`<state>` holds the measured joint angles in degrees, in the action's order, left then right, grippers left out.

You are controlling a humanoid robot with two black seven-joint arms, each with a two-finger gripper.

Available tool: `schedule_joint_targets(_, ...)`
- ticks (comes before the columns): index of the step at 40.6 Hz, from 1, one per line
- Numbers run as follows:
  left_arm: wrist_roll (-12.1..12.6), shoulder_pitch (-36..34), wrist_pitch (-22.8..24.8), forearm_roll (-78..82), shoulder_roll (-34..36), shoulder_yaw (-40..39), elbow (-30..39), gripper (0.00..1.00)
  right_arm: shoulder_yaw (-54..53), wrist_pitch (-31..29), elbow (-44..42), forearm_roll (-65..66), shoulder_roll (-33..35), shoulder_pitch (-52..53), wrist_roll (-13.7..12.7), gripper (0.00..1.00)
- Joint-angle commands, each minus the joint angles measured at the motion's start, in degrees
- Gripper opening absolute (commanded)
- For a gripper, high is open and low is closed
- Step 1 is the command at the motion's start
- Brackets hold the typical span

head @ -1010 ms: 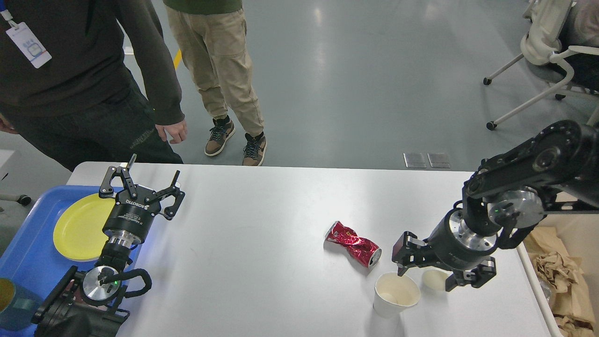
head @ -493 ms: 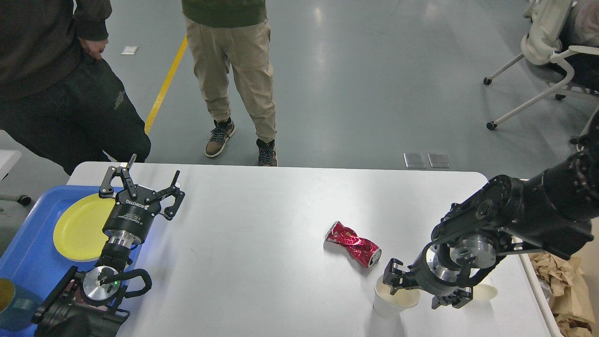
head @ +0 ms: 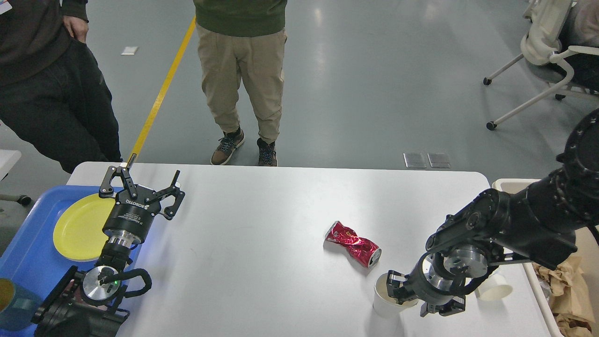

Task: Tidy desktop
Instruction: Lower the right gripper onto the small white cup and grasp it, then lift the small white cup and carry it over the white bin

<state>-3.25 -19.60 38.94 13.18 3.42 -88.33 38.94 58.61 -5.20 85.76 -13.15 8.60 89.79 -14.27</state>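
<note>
The white desktop (head: 262, 234) fills the lower view. A crushed red can (head: 353, 244) lies on it right of centre. An upright white paper cup (head: 384, 303) stands near the front edge. My right gripper (head: 415, 297) is low at that cup's right rim. One finger (head: 394, 282) reaches into the cup and the other finger (head: 439, 309) is outside it, with the jaws still apart. A second white cup (head: 495, 290) lies on its side behind my right arm. My left gripper (head: 140, 183) is open and empty above the desktop's left part.
A blue tray (head: 28, 248) at the left holds a yellow plate (head: 77, 227) and a teal cup (head: 9, 302). A beige bin (head: 564, 281) with crumpled brown paper stands at the right edge. Two people (head: 241, 70) stand behind the table.
My right gripper dropped and moved left onto the upright cup's rim. The second cup shifted right and now lies on its side. The people behind stepped about. My left arm stayed still.
</note>
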Motion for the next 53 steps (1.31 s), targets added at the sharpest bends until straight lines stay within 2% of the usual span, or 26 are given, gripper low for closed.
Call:
schedule_joint_targets(1, 0.0, 0.0, 0.0, 0.0, 0.0, 0.0, 0.0, 0.96, -0.1, 0.5, -0.2, -0.5, 0.0, -0.2, 0.1, 0.00)
schedule_joint_targets(5, 0.0, 0.0, 0.0, 0.0, 0.0, 0.0, 0.0, 0.96, -0.1, 1.9, -0.3, -1.3, 0.0, -0.2, 0.1, 0.00)
schedule_joint_targets(21, 0.0, 0.0, 0.0, 0.0, 0.0, 0.0, 0.0, 0.96, 0.1, -0.2, 0.5, -3.8, 1.4, 2.3, 0.0, 0.00)
schedule_joint_targets(31, 0.0, 0.0, 0.0, 0.0, 0.0, 0.0, 0.0, 0.96, 4.3, -11.8, 4.3, -5.8, 4.1, 16.4, 0.0, 0.00)
schedule_joint_targets(35, 0.0, 0.0, 0.0, 0.0, 0.0, 0.0, 0.0, 0.96, 8.8, -17.9, 6.1, -6.3, 4.1, 25.7, 0.0, 0.00)
schedule_joint_targets(38, 0.0, 0.0, 0.0, 0.0, 0.0, 0.0, 0.0, 0.96, 12.3, -26.3, 6.3, -6.3, 4.2, 34.1, 0.0, 0.00)
schedule_joint_targets(41, 0.0, 0.0, 0.0, 0.0, 0.0, 0.0, 0.0, 0.96, 14.7, -30.0, 7.4, -6.3, 4.6, 39.9, 0.1, 0.00)
schedule_joint_targets(45, 0.0, 0.0, 0.0, 0.0, 0.0, 0.0, 0.0, 0.96, 18.4, -32.2, 9.9, -6.3, 5.5, 49.2, 0.8, 0.00)
schedule_joint_targets(53, 0.0, 0.0, 0.0, 0.0, 0.0, 0.0, 0.0, 0.96, 20.5, -32.7, 12.4, -6.3, 5.7, 54.3, 3.3, 0.00)
